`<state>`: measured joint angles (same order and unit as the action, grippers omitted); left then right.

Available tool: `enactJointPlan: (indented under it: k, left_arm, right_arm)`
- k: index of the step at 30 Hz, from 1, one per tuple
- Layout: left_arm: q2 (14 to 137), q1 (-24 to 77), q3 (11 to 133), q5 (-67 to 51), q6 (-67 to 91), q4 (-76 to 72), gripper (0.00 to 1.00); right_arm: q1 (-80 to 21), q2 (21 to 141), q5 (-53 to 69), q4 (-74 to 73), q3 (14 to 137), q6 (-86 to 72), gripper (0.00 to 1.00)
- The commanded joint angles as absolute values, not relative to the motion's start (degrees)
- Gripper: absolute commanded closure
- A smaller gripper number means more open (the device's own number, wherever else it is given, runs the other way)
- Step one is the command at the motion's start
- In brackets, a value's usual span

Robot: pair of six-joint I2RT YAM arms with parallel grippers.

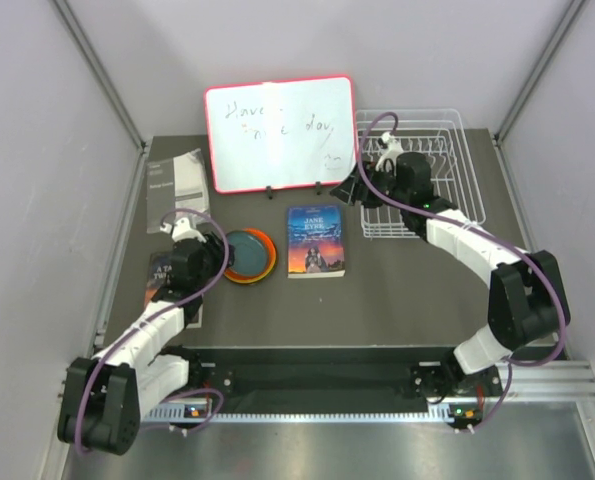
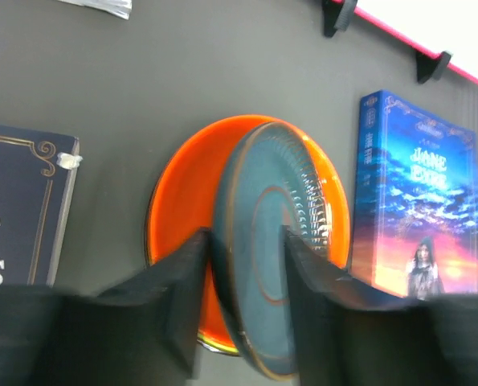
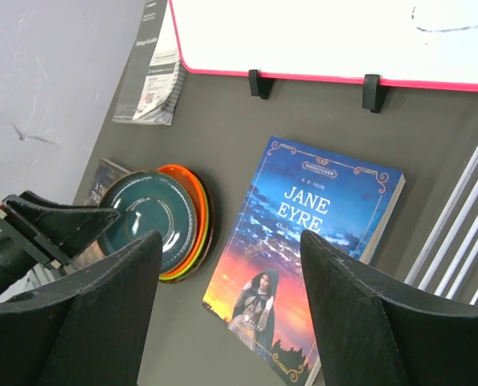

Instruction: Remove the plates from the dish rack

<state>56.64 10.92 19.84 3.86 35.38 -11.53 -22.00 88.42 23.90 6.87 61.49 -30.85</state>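
Note:
The dark teal plate (image 2: 263,265) sits tilted between my left gripper's (image 2: 247,241) fingers, which are opening around its rim. It hangs just over the orange plate (image 2: 182,201). In the right wrist view the teal plate (image 3: 146,221) tops a stack of the orange plate (image 3: 197,201), the lime green plate (image 3: 189,268) and the dark red plate (image 3: 212,233). The stack (image 1: 247,255) lies left of centre, with my left gripper (image 1: 215,255) at its left edge. The white wire dish rack (image 1: 457,130) stands at the back right, with no plates showing. My right gripper (image 1: 362,187) is open and empty at the rack's left side.
A Jane Eyre paperback (image 1: 315,240) lies right of the stack. A red-framed whiteboard (image 1: 277,135) stands at the back. A dark book (image 1: 162,275) lies under my left arm and a grey pamphlet (image 1: 177,185) behind it. Grey walls close in both sides.

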Motion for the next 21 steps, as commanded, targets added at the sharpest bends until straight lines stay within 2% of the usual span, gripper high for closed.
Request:
enactJointPlan:
  k: [1,12,21]
  left_arm:
    - [55.9,10.81,20.83,5.53,34.54,-12.4,0.48]
    - [55.99,10.81,21.97,7.38,33.05,-11.34,0.3]
    - [57.39,10.81,25.48,7.65,30.15,-10.73,0.27]
  right_arm:
    - [-21.45,86.4,23.12,7.65,61.17,-29.36,0.3]
    - [-21.01,84.82,21.8,6.33,60.38,-28.3,0.3]
    - [-20.04,82.36,20.13,3.61,60.91,-26.37,0.3]
